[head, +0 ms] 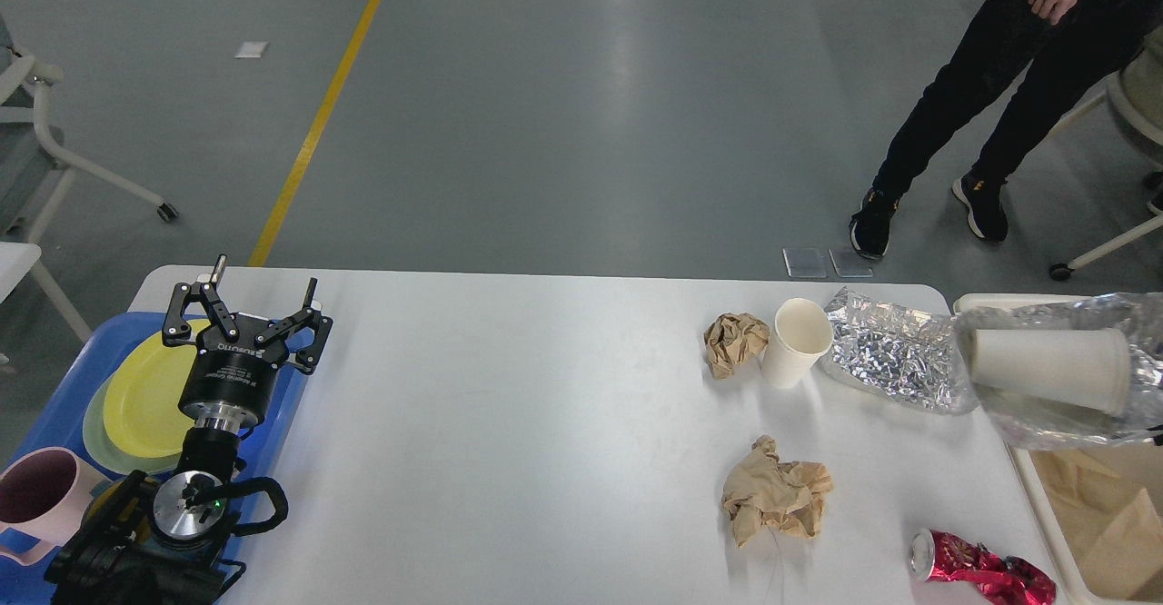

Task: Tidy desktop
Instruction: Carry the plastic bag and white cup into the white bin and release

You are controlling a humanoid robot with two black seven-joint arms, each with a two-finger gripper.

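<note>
The white desktop (545,423) holds a small crumpled brown paper ball (734,342), an upright white paper cup (798,342), a silver foil bag (895,360), a larger crumpled brown paper (777,500) and a crushed red can (981,576). A second paper cup (1045,369) lies on its side inside a clear plastic bag (1063,419) that hangs in the air at the right edge, over the bin. My right gripper is out of view past that edge. My left gripper (263,280) is open and empty above the tray's right edge.
A blue tray (54,423) at the left holds a yellow plate (145,396) and a pink mug (36,496). A cream bin (1008,300) with brown paper inside stands past the table's right end. A person (999,87) stands behind.
</note>
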